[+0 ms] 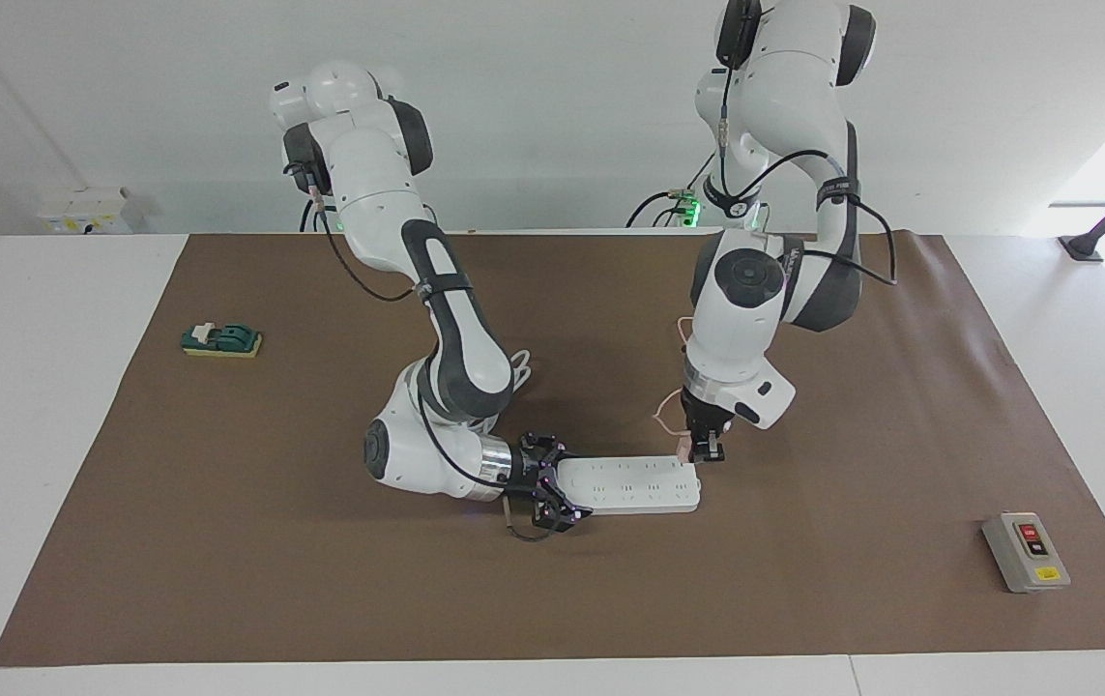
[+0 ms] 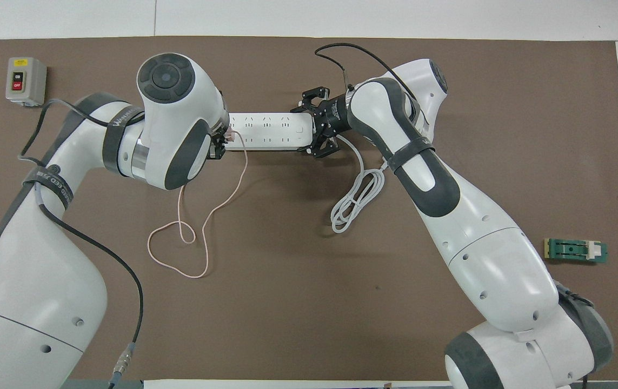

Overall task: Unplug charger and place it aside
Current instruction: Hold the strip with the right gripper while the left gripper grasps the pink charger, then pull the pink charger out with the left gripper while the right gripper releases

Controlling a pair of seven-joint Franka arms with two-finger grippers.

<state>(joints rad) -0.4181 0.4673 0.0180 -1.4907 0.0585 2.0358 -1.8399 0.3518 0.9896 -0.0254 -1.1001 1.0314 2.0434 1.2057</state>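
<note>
Charger pulled free, ready to set aside

The left gripper pinches the pink charger just above the power strip, whose other end the right gripper clamps; next, carry it clear and release. The switch box reads "ON".
</note>
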